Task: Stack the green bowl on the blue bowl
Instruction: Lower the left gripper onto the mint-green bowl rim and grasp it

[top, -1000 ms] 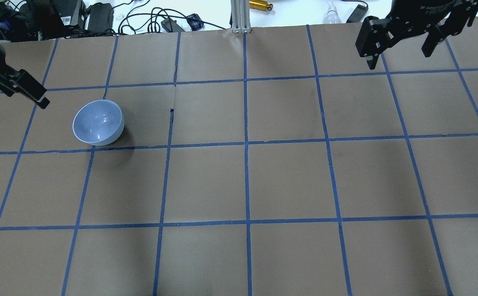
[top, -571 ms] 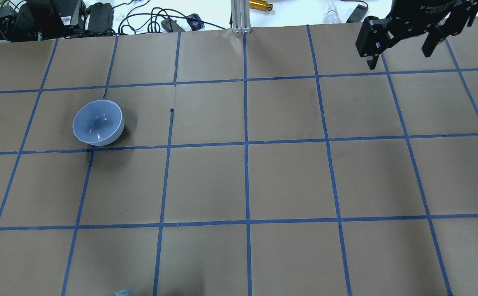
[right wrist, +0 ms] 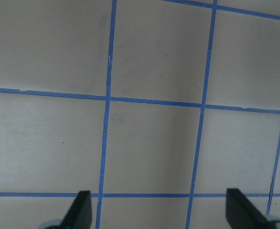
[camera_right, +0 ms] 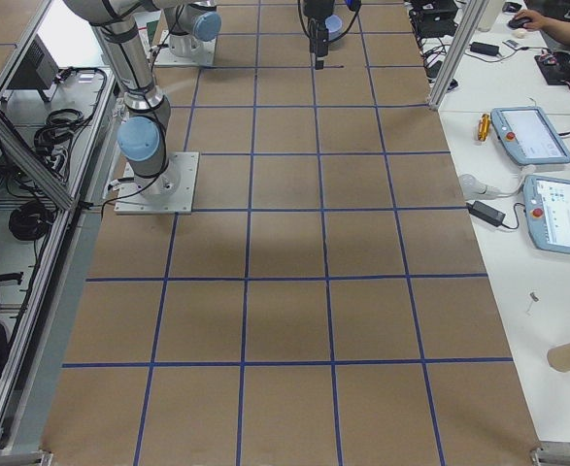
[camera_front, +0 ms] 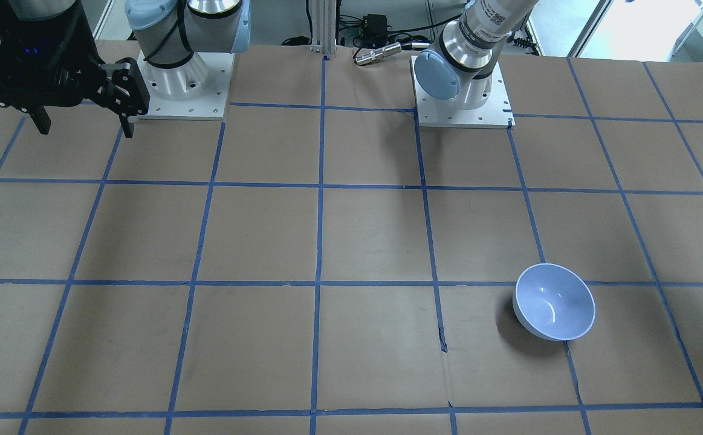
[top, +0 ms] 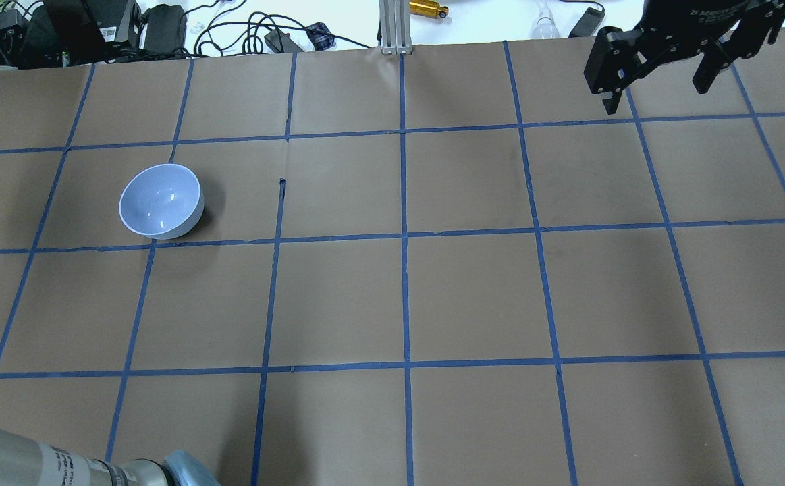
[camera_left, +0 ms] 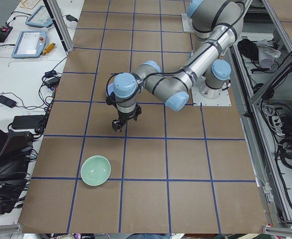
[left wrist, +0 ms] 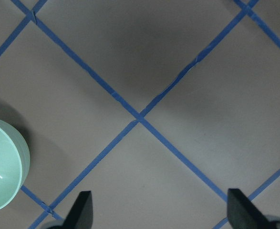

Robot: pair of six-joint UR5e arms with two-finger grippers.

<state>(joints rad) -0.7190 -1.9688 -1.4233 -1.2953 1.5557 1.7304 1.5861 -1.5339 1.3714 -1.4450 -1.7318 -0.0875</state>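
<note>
Claw of left arm (camera_left: 119, 125) has left overhead view, near green bowl (camera_left: 95, 170).

A brown table (top: 473, 297) gridded with blue tape (top: 405, 297); beyond its edge lie cables (top: 257, 19) and teach pendants (camera_right: 532, 136).

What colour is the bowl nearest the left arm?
Pale mint green; the green bowl shows best in exterior left view.

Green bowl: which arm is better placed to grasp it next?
Left. The left gripper hangs open close to the green bowl, which shows in its wrist view. The right gripper is open too, but at the table's far end.
</note>
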